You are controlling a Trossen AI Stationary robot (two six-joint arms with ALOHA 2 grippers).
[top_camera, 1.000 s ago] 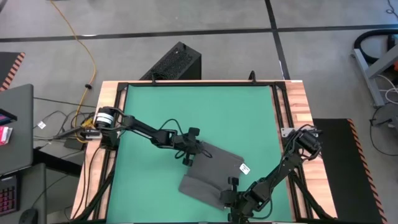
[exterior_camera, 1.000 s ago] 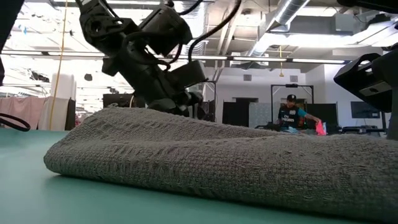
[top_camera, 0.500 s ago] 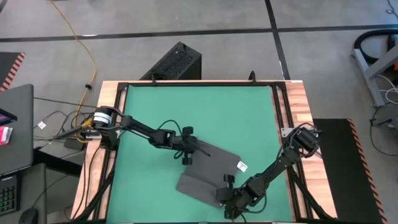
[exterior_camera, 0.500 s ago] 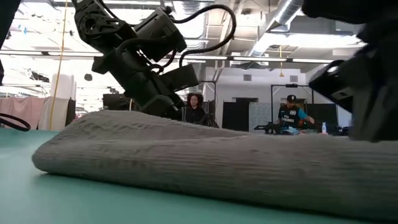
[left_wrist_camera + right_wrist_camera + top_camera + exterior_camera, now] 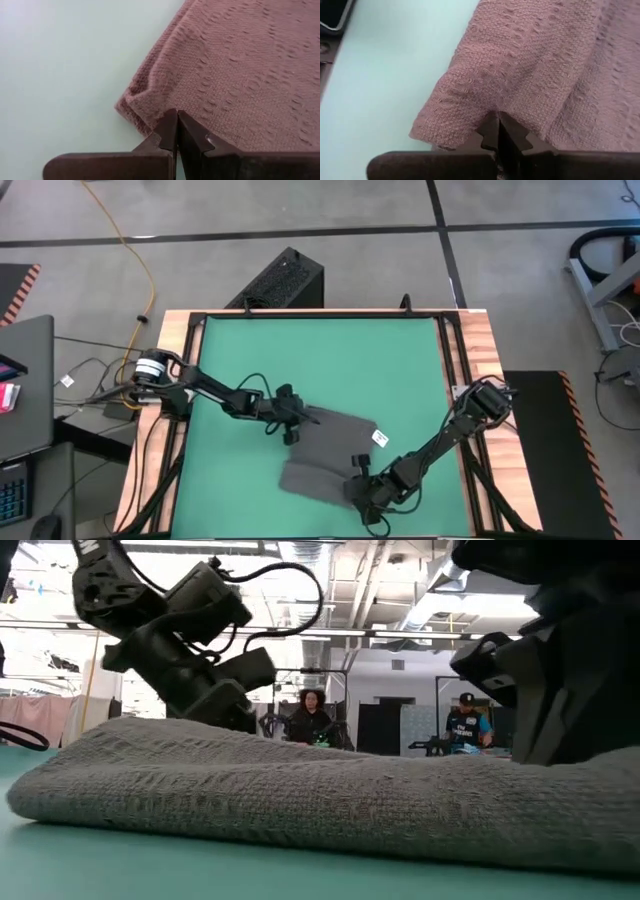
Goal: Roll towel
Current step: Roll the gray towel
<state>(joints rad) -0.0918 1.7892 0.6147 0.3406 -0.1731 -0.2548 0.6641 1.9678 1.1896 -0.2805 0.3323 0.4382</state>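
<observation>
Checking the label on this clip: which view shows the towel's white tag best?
The high view: the white tag shows at the towel edge near the right arm. The low view shows only the towel's folded side, no tag. Both wrist views show only weave pinched by the left gripper and right gripper.

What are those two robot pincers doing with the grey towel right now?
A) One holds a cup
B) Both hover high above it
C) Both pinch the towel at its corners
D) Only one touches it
C: each wrist view shows shut fingers nipping a towel corner, left pincer and right pincer.
</observation>
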